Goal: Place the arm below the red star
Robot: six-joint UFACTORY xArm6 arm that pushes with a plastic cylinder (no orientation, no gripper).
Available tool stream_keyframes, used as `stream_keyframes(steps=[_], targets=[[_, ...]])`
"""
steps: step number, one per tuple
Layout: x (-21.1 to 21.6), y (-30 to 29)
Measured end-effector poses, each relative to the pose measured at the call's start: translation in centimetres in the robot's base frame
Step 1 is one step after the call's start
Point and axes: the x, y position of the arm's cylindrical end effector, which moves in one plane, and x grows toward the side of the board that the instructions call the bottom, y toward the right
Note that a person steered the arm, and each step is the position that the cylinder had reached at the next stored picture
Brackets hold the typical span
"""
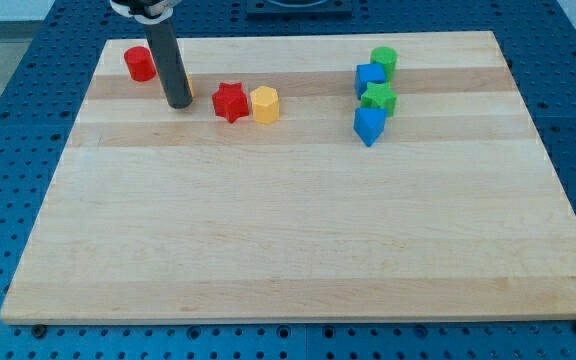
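The red star point(230, 102) lies on the wooden board point(298, 220) at the upper left of centre, touching a yellow hexagon block point(264, 104) on its right. My tip point(179, 103) rests on the board to the left of the red star, a short gap apart, at about the same height in the view. The dark rod rises from it toward the view's top. A sliver of an orange or yellow block point(189, 90) shows just behind the rod; its shape is hidden.
A red cylinder point(139, 64) stands at the upper left, left of the rod. At the upper right is a cluster: a green cylinder point(384, 61), a blue block point(370, 78), a green star point(379, 99) and a blue block point(369, 125).
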Motion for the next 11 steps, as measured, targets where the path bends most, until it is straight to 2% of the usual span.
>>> stream_keyframes(steps=[1,3,4,6,7,8,9,11], targets=[[2.6,-1.2],[1.5,-8.1],[-0.6,-7.0],[-0.6,-4.5],[0.0,-3.8],[4.7,-3.4],[7.9,2.3],[7.1,18.2]])
